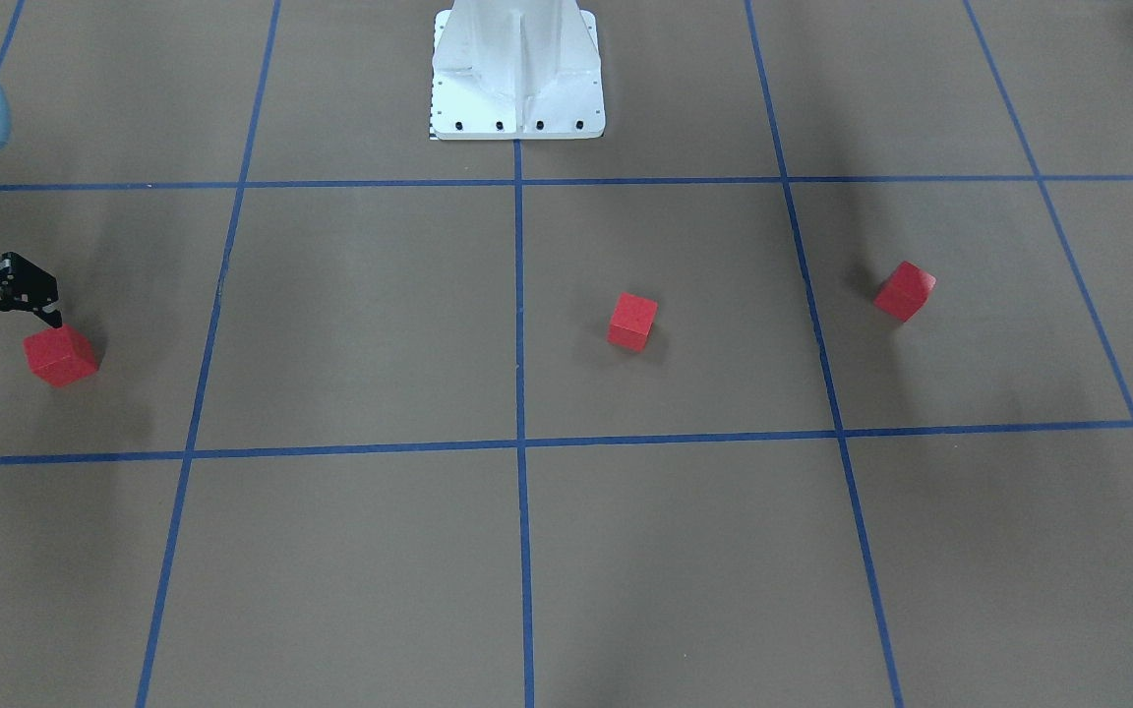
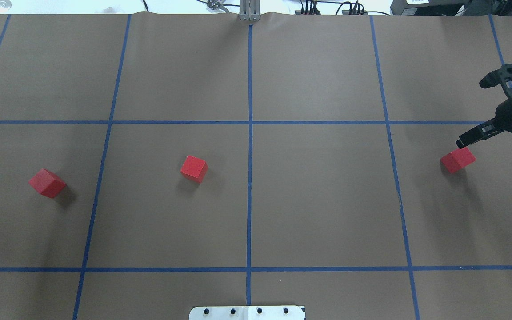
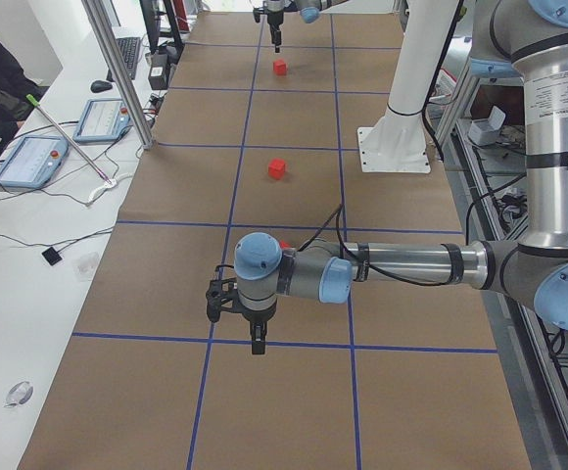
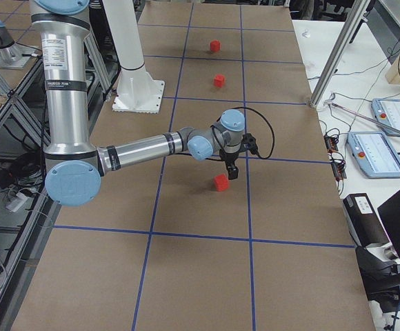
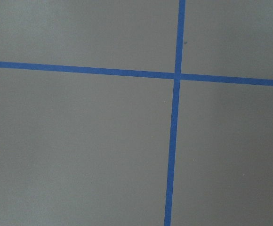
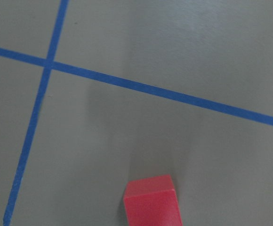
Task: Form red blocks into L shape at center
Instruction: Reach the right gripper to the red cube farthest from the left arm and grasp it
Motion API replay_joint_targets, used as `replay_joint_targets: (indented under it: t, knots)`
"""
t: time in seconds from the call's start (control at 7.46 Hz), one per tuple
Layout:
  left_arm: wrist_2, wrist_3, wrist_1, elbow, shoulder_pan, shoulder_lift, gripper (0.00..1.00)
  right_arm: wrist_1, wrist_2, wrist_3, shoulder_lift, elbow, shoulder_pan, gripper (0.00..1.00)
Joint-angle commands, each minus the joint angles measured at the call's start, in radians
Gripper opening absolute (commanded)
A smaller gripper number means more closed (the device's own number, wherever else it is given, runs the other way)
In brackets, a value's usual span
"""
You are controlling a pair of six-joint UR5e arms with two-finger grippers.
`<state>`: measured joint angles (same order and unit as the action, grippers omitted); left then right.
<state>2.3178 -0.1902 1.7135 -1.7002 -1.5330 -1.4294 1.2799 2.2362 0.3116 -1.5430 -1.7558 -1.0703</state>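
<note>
Brown papered table (image 2: 318,209) under a blue tape grid (image 2: 389,122): three red blocks lie scattered, none at the center (image 2: 249,195).
Right gripper (image 2: 464,140) hovers just above and beside the outermost block (image 2: 457,160), probably lining up a pick. I cannot tell its jaw spread, nor that of the left gripper (image 3: 256,338). The middle block (image 2: 194,169) and far block (image 2: 47,182) sit well apart.

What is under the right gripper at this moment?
One red block on the brown table, just below the right gripper, whose fingers look clear of it. The wrist view shows nothing else there. The patch of table beneath the block is covered.
</note>
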Motion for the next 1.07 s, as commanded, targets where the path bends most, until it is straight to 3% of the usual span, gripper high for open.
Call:
replay_joint_targets:
  t: [0.0, 0.8, 0.94]
  knots:
    - [0.0, 0.0, 0.0, 0.002, 0.001, 0.0, 1.0, -0.004, -0.012, -0.058, 0.012, 0.05, 0.029, 1.0]
    - [0.0, 0.0, 0.0, -0.006, 0.001, 0.0, 1.0, -0.005, -0.049, -0.078, 0.027, 0.121, 0.099, 1.0]
    - [0.002, 0.0, 0.0, -0.007, -0.001, 0.0, 1.0, -0.005, -0.055, -0.088, 0.044, 0.136, 0.104, 0.92]
